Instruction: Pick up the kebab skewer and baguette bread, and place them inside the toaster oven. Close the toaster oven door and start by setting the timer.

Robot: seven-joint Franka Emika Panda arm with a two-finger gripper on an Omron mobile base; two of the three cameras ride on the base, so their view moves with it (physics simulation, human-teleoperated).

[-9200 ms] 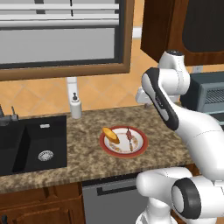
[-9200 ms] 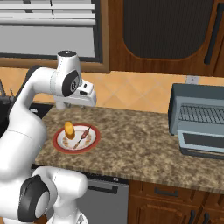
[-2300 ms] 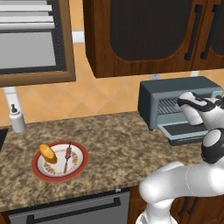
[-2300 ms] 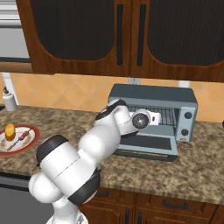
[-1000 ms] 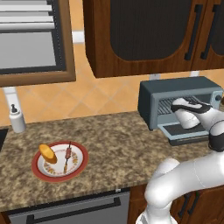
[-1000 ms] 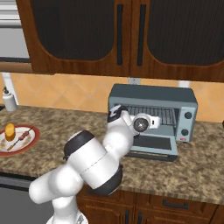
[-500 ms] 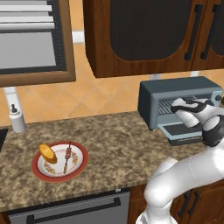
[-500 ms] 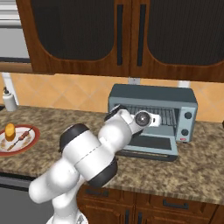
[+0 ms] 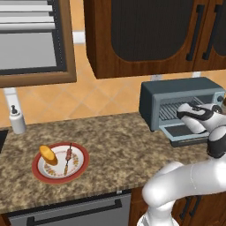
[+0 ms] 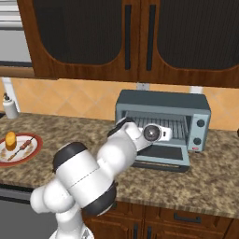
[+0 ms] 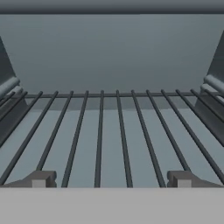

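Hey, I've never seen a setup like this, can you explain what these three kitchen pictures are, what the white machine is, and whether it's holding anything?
It is a rendered kitchen with a white robot arm. Two cameras ride on its base, behind it to the left and right; the third sits on its hand. The arm reaches to the toaster oven, whose door lies folded down. The gripper is open and holds nothing; the hand view looks over the bare wire rack. Back on the granite counter, a red-rimmed plate carries the baguette bread and the kebab skewer, side by side. A small white bottle stands by the wall.
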